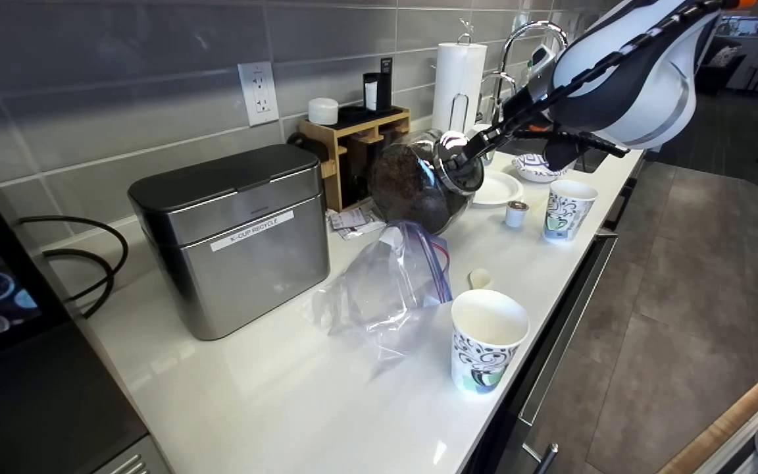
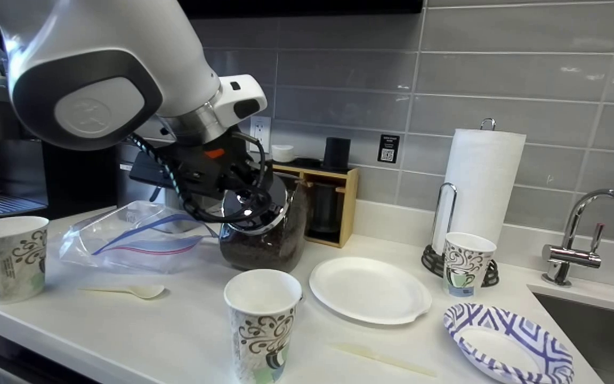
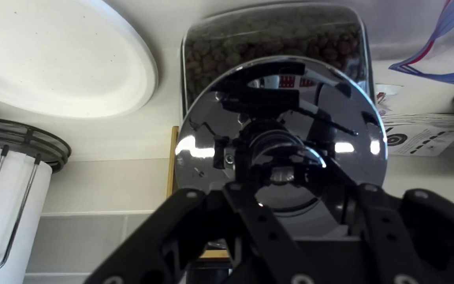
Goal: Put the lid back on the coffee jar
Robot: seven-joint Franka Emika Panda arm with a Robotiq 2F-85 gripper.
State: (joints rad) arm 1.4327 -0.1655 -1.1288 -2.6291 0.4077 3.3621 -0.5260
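Note:
The coffee jar [image 1: 412, 178] is a squat glass jar of dark beans, standing with its mouth facing sideways and up; it also shows in the other views [image 2: 269, 242] [image 3: 270, 45]. The shiny round lid [image 3: 207, 157] lies over the jar's mouth; whether it is fully seated is not visible. It also shows in both exterior views [image 1: 468, 179] [image 2: 280, 216]. My gripper [image 3: 286, 173] has a finger on each side of the lid's round knob and appears shut on it. In an exterior view the gripper [image 1: 461, 160] reaches the lid from the room side. The fingertip contact is partly lost in dark reflections.
A plastic bag [image 1: 385, 283] and a steel K-cup bin [image 1: 254, 243] stand near the jar. A wooden organizer [image 2: 349, 208] is behind it. A white plate [image 2: 368, 288], paper cups [image 2: 261, 325], a spoon [image 2: 144, 290] and a paper towel roll [image 2: 483, 181] share the counter.

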